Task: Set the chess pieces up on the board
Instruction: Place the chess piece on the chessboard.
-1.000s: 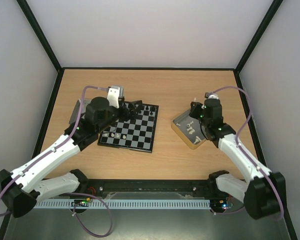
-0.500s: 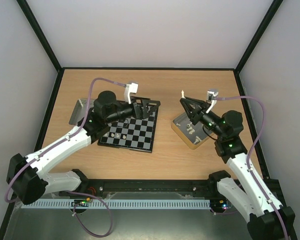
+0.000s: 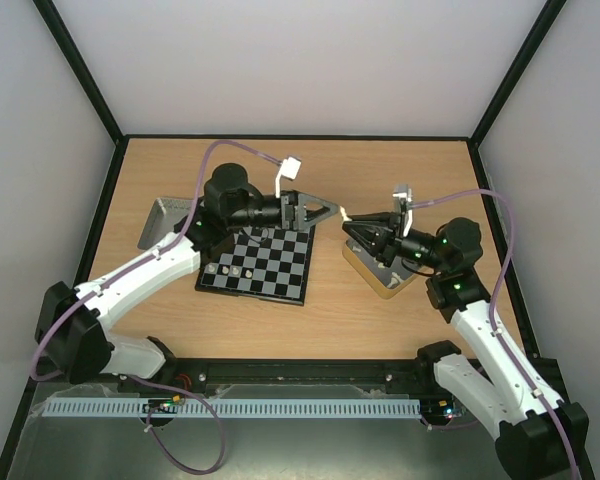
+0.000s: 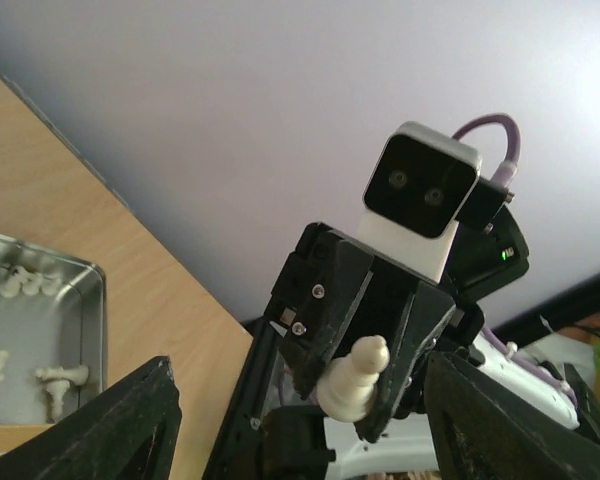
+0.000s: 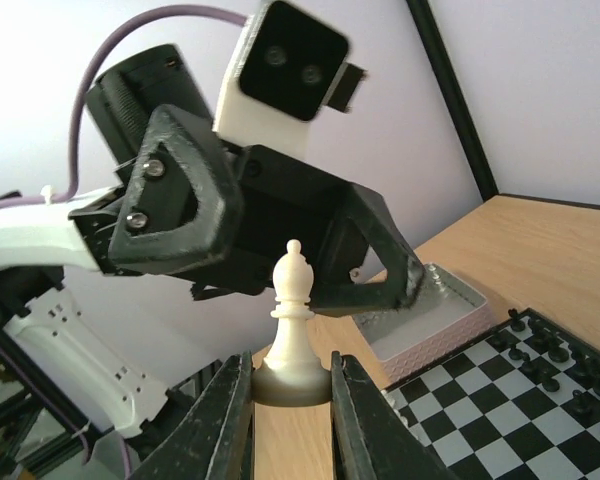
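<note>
Cream bishop (image 5: 292, 320) clamped by its base in R pincer (image 5: 290, 400), held aloft just right of board (image 3: 270, 262); both arms stretched level, tips nose-to-nose; L pincer (image 3: 330, 211) jaws apart, over board's far-right corner; 1 bishop aloft, abt 3 pale pcs (image 3: 232, 270) on board's near-left.

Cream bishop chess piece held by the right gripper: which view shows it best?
Right wrist: the cream bishop stands whole, base pinched by the right gripper. Left wrist shows it partly hidden; top view, a pale speck.
</note>
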You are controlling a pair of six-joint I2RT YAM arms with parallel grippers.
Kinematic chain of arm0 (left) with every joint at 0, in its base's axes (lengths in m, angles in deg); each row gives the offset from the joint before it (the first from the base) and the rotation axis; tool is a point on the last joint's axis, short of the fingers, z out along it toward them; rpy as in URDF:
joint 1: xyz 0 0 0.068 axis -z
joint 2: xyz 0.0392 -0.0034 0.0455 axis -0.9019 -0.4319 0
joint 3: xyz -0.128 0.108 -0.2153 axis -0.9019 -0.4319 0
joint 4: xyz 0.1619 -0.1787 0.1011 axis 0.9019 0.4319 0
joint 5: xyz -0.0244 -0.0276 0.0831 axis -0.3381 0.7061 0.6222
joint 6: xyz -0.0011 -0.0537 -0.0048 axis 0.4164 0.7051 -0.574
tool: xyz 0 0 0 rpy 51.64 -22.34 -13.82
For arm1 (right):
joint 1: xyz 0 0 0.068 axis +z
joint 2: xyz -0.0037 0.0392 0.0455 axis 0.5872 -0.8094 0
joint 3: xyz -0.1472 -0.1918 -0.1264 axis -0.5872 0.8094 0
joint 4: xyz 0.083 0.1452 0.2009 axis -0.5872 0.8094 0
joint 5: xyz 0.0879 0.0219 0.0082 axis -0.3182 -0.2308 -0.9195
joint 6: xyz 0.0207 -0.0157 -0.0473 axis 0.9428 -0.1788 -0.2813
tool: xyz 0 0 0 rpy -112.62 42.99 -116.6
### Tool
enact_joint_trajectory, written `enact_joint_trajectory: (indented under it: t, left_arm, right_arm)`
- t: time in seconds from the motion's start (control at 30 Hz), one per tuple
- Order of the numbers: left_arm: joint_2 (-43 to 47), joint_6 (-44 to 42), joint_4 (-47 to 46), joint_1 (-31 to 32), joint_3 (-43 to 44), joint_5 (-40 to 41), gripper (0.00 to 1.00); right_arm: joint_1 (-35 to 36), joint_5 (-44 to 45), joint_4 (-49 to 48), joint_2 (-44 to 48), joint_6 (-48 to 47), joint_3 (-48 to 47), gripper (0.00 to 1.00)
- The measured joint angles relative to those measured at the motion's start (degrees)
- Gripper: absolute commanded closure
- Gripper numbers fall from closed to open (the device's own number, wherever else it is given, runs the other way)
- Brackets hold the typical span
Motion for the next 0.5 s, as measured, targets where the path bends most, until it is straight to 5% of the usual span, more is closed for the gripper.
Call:
enact_joint_trajectory:
  t: [0.5]
  left_arm:
    - [-2.34,-1.49,0.13,0.42,1.53,-10.29,0.79]
  right_arm:
    - [2.58,-2.62,4.68,-0.98,-5.46,-0.59,0.81]
